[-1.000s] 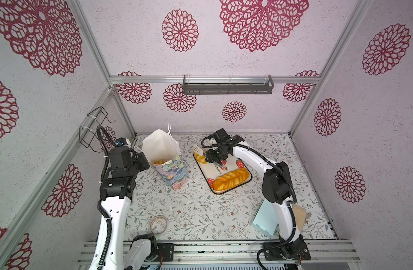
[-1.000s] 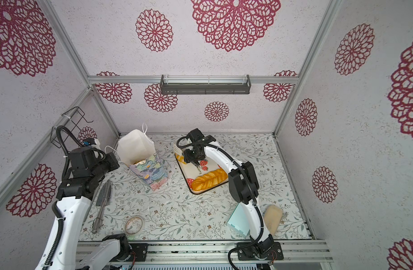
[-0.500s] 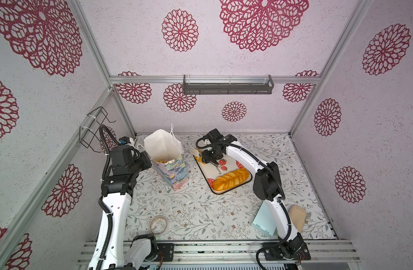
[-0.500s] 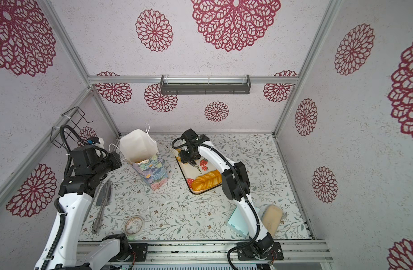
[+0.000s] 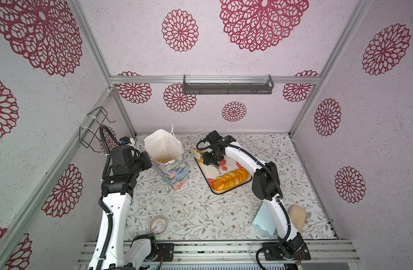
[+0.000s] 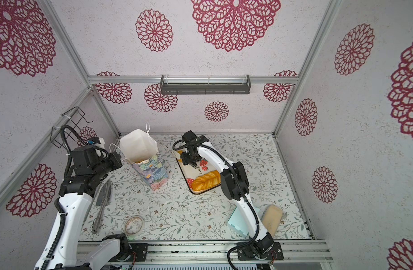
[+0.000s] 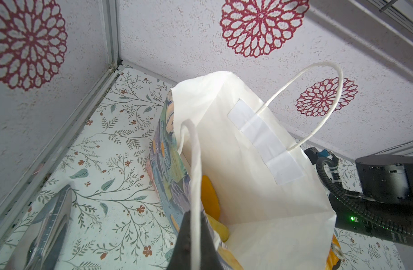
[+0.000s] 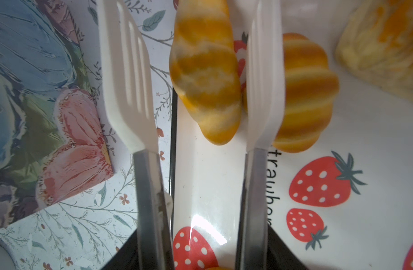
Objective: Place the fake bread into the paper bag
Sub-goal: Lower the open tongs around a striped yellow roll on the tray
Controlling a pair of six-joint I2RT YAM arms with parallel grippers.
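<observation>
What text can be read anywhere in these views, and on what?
"trawbe": printed on the strawberry tray, right wrist view; the rest is hidden behind the tongs.
"erry": same tray, in a top view.
Nothing else is readable in any view.

Tongs [image 5: 196, 153] edged down — nearer tray.
</observation>
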